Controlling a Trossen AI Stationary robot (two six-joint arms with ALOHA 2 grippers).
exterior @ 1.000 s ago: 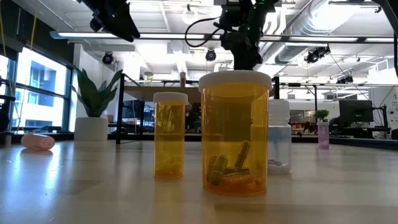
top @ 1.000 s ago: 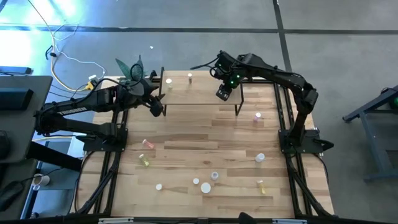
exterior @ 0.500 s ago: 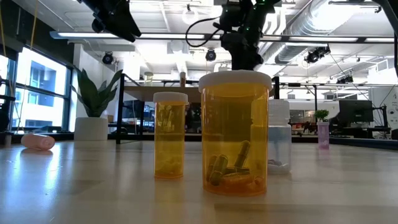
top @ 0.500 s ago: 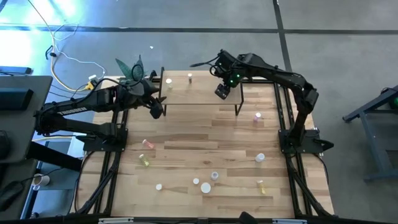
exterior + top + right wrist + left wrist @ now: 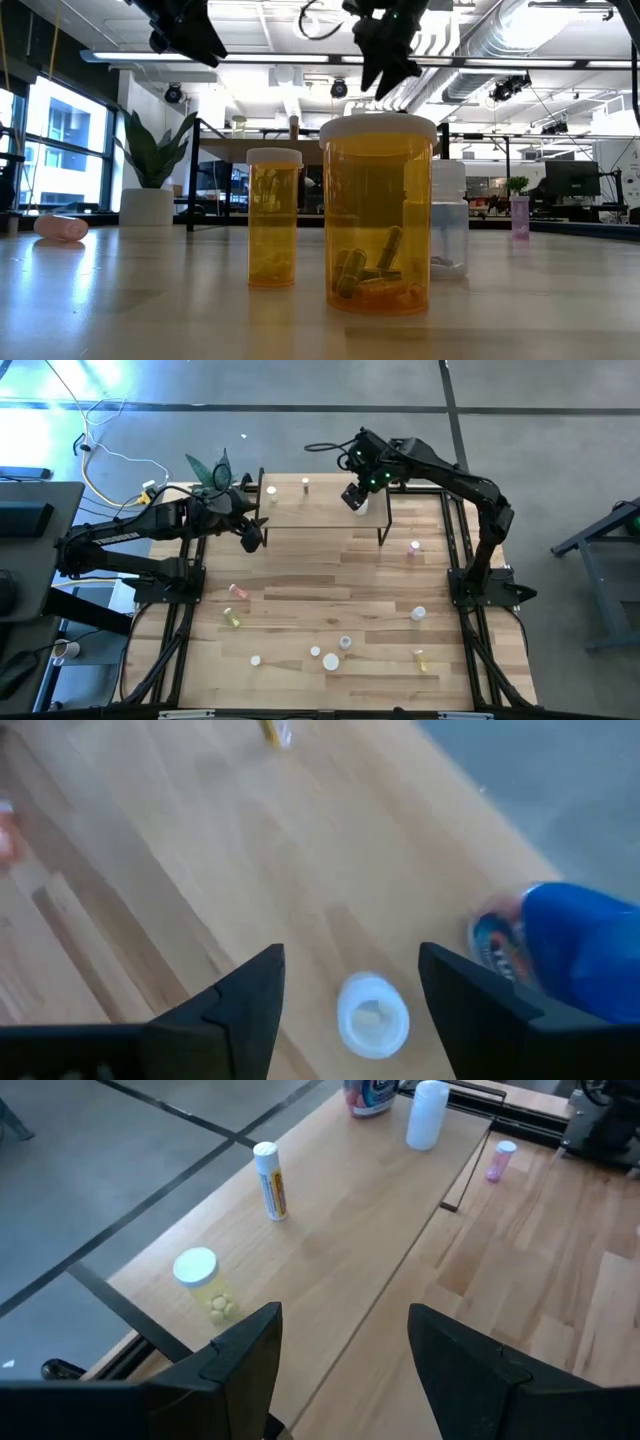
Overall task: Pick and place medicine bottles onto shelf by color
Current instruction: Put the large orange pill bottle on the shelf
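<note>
The right gripper (image 5: 352,497) is held open above a white bottle (image 5: 372,1014) on the shelf (image 5: 320,510). The left gripper (image 5: 252,536) is open too.

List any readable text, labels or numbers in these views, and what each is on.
No text can be read in full.
Blue bottle: red, white and blue label, print cropped and blurred.
Slim vial on the shelf: yellow label, print too small.
Big orange bottles in the low view: no label showing.
Monitors in the room behind: too far to read.
</note>
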